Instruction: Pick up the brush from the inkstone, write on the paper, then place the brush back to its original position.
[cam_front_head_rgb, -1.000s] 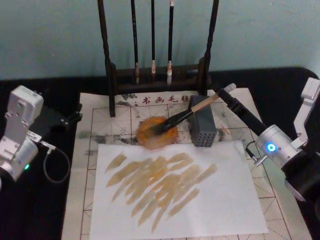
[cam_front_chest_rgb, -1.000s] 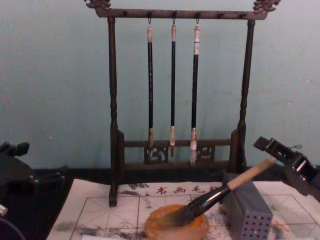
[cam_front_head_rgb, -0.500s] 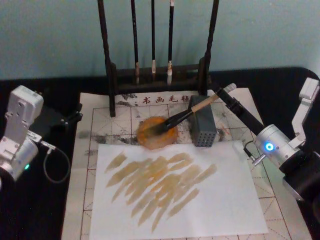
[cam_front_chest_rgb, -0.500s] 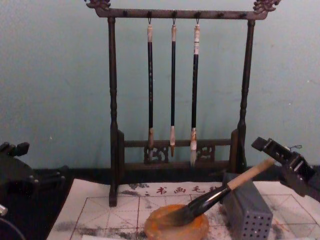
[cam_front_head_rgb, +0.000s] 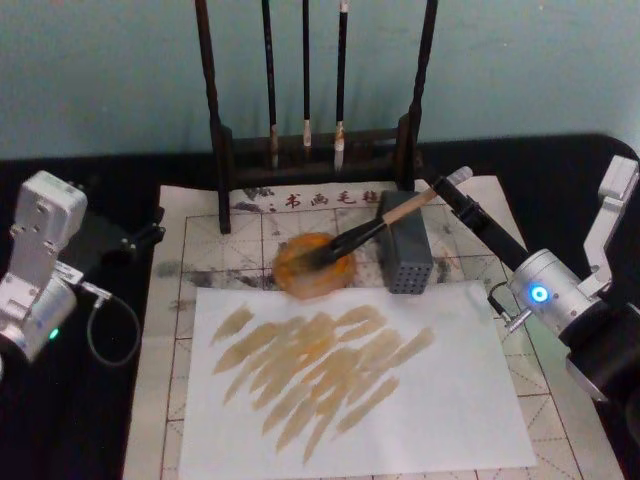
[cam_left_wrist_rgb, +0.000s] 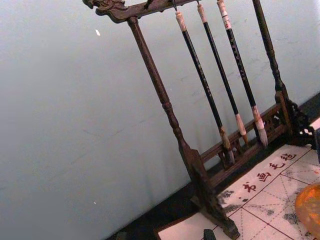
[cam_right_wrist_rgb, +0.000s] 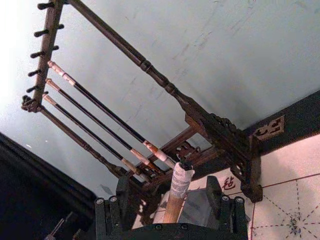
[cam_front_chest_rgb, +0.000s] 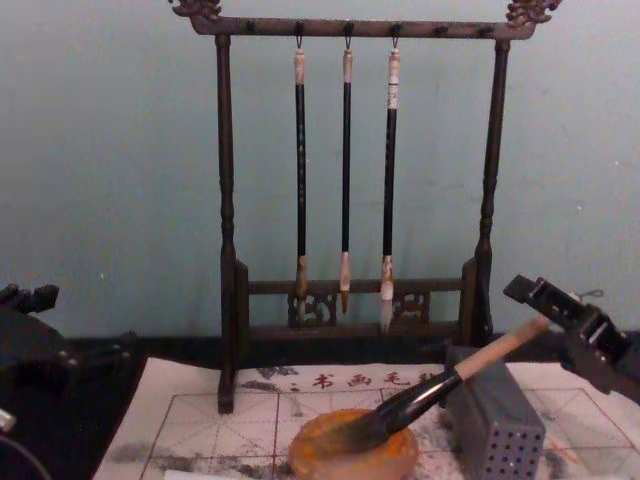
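The brush (cam_front_head_rgb: 360, 235) lies slanted, its dark tip in the orange-brown inkstone (cam_front_head_rgb: 300, 278) and its pale handle propped on a grey perforated box (cam_front_head_rgb: 405, 258). My right gripper (cam_front_head_rgb: 447, 185) is at the handle's upper end. In the right wrist view its fingers (cam_right_wrist_rgb: 120, 200) stand open on either side of the white-wrapped brush (cam_right_wrist_rgb: 178, 187) end, with gaps. The chest view shows the brush (cam_front_chest_rgb: 420, 400), inkstone (cam_front_chest_rgb: 350, 462) and right gripper (cam_front_chest_rgb: 540, 300). The grid-lined paper (cam_front_head_rgb: 250, 232) lies under them, with a plain white sheet (cam_front_head_rgb: 450, 400) bearing tan strokes on top. My left gripper (cam_front_head_rgb: 148, 236) is parked at the left.
A dark wooden rack (cam_front_head_rgb: 315, 150) with three thin hanging brushes (cam_front_chest_rgb: 345, 180) stands behind the inkstone. The grey box (cam_front_chest_rgb: 495, 430) sits right of the inkstone. A black cloth (cam_front_head_rgb: 100, 420) covers the table around the paper.
The right gripper has barely shifted at the handle's end. The brush, inkstone and left arm have not moved.
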